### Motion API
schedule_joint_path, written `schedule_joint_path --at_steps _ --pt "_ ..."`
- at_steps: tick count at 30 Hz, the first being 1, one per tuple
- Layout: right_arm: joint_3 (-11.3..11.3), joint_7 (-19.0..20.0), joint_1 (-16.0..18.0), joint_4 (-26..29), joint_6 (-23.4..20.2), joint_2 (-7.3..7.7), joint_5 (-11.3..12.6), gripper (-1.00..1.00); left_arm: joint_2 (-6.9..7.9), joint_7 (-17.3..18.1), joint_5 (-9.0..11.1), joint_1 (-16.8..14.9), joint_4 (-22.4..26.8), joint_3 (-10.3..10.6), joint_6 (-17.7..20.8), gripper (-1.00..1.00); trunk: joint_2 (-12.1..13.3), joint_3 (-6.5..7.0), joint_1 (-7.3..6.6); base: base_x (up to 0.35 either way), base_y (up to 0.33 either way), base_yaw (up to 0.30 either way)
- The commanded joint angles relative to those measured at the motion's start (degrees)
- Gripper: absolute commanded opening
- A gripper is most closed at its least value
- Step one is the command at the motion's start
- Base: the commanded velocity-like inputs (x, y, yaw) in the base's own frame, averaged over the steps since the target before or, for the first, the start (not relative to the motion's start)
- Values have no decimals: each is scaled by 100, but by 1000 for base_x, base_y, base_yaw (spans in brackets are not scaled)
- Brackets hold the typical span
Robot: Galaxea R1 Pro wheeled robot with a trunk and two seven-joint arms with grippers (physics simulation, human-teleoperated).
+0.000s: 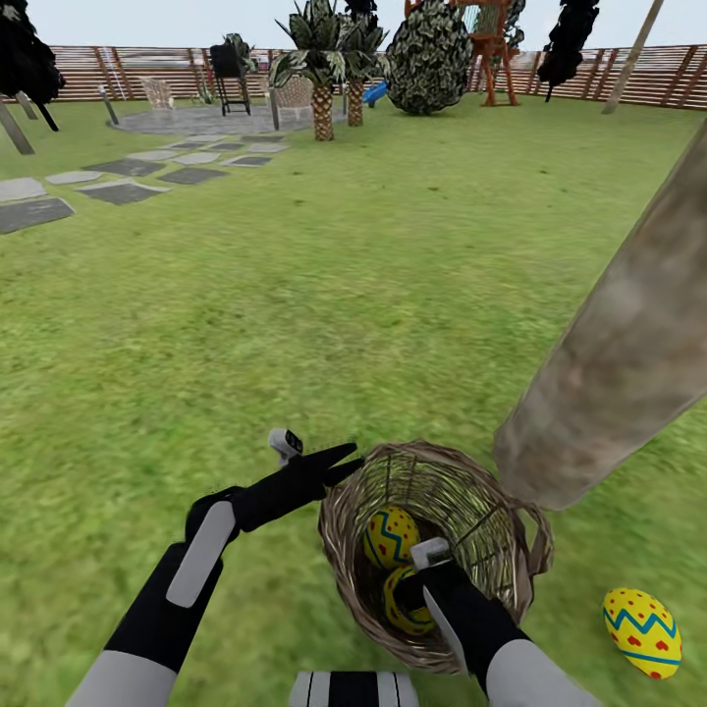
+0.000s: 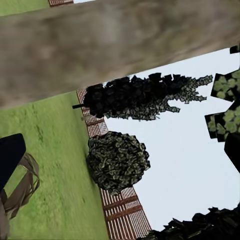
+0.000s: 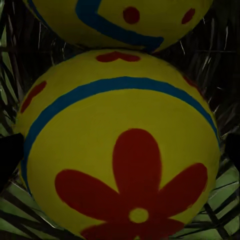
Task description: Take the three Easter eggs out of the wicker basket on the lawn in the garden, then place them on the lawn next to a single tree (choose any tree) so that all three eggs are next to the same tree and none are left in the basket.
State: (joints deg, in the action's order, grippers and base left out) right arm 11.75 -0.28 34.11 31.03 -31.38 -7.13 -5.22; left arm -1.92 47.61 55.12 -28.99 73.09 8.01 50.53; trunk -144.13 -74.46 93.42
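Head view has tree trunk (image 1: 628, 353) leaning over wicker basket (image 1: 437, 550) on lawn (image 1: 295, 324), third egg (image 1: 642, 631) beside it, left gripper (image 1: 339, 462) slightly parted, empty at rim; right gripper (image 1: 432, 570) inside, fingertips straddling flower egg (image 3: 120, 150), contact unclear, second egg (image 3: 120, 20) cut off.

Three painted eggs are in sight: two inside the basket (image 1: 432, 550), a zigzag egg (image 1: 391, 535) and a flower egg (image 3: 120, 145) below it, and one egg (image 1: 642, 631) on the grass (image 1: 295, 324). There is one basket, one thick tree trunk (image 1: 628, 353), two short palms (image 1: 322, 69) and two robot arms.
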Motion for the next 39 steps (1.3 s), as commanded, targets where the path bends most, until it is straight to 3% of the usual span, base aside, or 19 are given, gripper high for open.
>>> schedule_joint_path --at_steps 1,7,14,15,37,39 --pt "19 1 34 8 -35 -4 -56 100 -1 4 12 31 -34 -1 27 100 -2 -4 -1 0 0 0" --pt "20 -3 148 0 -35 -14 -58 100 -10 6 7 225 -174 6 27 100 -7 -93 9 0 0 0" --pt "20 -3 156 -18 -50 -20 -48 100 -10 11 11 236 -175 7 27 100 -15 -226 25 0 0 0" --pt "20 -6 155 -18 -52 -24 -58 -100 -6 11 14 236 -174 3 27 100 -15 -226 25 0 0 0" --pt "20 2 157 -9 -52 -16 -58 -100 -2 12 32 242 -190 -1 20 100 -16 -248 27 0 0 0" --pt "20 2 157 -9 -52 -16 -58 -100 -7 12 17 252 -184 -1 19 100 -14 -203 22 0 0 0"
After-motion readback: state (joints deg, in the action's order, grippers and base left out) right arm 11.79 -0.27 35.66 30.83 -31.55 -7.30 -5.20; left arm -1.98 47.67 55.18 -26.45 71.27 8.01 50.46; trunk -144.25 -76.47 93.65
